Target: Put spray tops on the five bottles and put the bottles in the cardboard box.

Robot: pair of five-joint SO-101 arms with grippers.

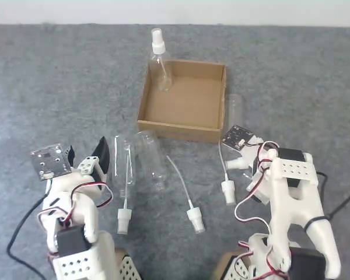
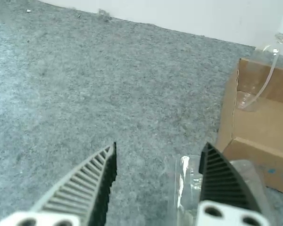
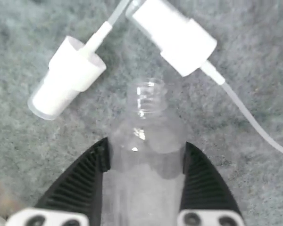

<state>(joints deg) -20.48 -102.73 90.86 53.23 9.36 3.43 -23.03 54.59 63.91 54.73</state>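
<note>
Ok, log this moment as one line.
boxed: one capped bottle in cardboard box | right jaws: closed on uncapped bottle | left jaws: open, empty | spray tops: loose on carpet

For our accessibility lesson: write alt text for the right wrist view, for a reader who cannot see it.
A clear, uncapped bottle is held between the two black fingers of the right gripper, which press on its sides. Past its open neck, one white spray top and a second spray top, each with a thin tube, lie on grey carpet.

surface: grey carpet (image 1: 46, 76) | on it: cardboard box (image 1: 181, 132); bottles (image 1: 150, 158); loose spray tops (image 1: 195, 220)
</note>
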